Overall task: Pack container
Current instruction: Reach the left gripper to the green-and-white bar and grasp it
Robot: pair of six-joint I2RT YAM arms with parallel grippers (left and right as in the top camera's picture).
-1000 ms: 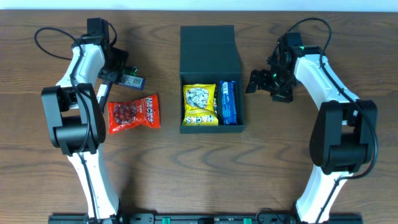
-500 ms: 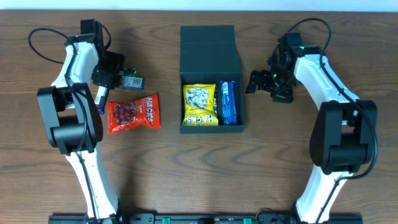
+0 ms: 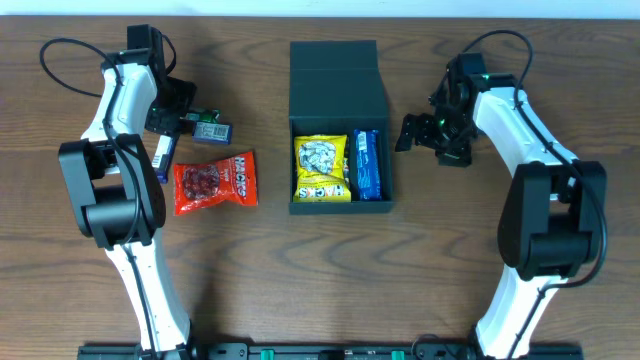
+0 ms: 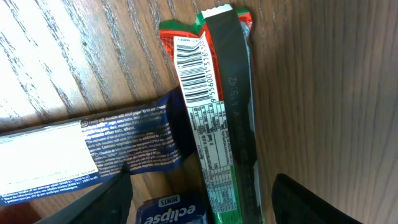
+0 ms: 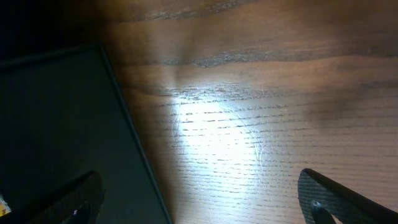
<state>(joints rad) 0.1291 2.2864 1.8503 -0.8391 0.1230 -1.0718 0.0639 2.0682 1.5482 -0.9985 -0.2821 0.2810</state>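
Container (image 3: pixel 340 207) sits mid-table, toward the far edge, with its lid (image 3: pixel 337 78) folded back behind it. Inside I see two things side by side: a yellow packet (image 3: pixel 321 169) on the left and a narrower blue packet (image 3: pixel 367 165) against the right wall.

On the bare table (image 3: pixel 300 280) to the left of the container, apart from it, lies a red packet (image 3: pixel 214 182). Just beyond that is a small mint pack (image 3: pixel 212 129).

My left gripper (image 3: pixel 180 118) hangs over that far-left cluster. From its wrist camera the gripper (image 4: pixel 202 202) is released, jaws spread wide. Between them lies a red-and-green packet (image 4: pixel 217 118), barcode up, and neither finger appears to touch it. A dark blue bar (image 4: pixel 93 149) lies crosswise with its end touching that packet's side. The mint pack shows at the bottom edge.

My right gripper (image 3: pixel 418 135) waits just beside the container's right wall, also released. Its wrist camera shows the jaws spread wide over bare wood, with the dark wall to one side and nothing between the fingers (image 5: pixel 68 202).
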